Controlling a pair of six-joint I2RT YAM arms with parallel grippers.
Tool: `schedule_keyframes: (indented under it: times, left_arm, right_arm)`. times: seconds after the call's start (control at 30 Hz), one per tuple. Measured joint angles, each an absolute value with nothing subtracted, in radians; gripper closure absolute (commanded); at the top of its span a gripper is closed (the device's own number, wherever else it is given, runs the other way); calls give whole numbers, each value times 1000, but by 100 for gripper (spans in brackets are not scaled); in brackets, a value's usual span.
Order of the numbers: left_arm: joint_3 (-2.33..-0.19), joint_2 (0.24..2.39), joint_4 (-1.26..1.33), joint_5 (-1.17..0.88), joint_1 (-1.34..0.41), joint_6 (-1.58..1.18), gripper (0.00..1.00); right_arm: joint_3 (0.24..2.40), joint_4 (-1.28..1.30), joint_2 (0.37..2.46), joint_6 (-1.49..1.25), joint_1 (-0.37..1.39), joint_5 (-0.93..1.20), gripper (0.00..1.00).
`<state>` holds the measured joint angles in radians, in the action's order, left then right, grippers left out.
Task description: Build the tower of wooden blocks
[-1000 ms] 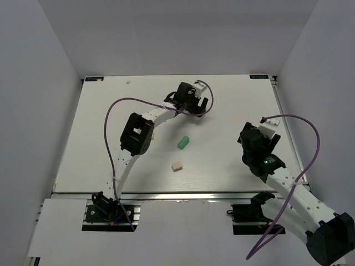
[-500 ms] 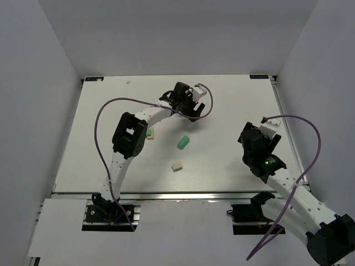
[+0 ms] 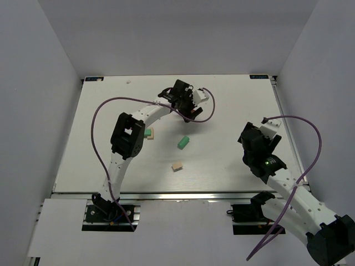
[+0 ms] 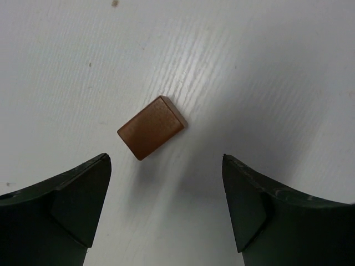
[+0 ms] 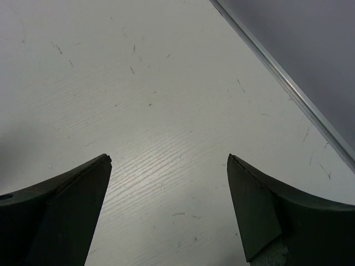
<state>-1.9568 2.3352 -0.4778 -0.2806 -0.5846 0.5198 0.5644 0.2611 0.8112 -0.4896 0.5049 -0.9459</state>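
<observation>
Lying flat on the table (image 3: 233, 105) near the middle of its far edge, the brown block (image 4: 151, 127) is the piece in hand. In the wrist view it sits just ahead of the left gripper (image 4: 165, 166), whose jaws stand wide apart with nothing between them. The block is turned on a diagonal to the jaws, so closing now would likely catch its corners and spin it. I'd say the wrist wants a twist first, until the pads face two flat sides. Then it needs a short push forward to bring the block between the fingers (image 4: 72, 205), a drop to the table, and a gentle squeeze.

One small stack shows. A green block (image 3: 183, 142) and a tan block (image 3: 177, 165) lie apart mid-table, and two more pieces (image 3: 149, 133) sit stacked, green on tan, beside the left arm's elbow.

From its base at the near-left corner, the left arm reaches long. It rises to the elbow over the left half, then sweeps across to the far edge, gripper pointing down. The right arm is folded back by the right edge, with the right gripper (image 5: 169, 160) spread open over bare table.
</observation>
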Motion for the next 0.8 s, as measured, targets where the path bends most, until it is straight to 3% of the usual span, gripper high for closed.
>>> schedule_keyframes:
  times: [0.4, 0.8]
  left_arm:
    - [-2147, 2370, -841, -484, -572, 998, 8]
    - [-2220, 2482, -845, -545, -538, 1068, 6]
  right_arm:
    - [564, 262, 826, -490, 505, -943, 11]
    - [564, 265, 864, -489, 505, -925, 11]
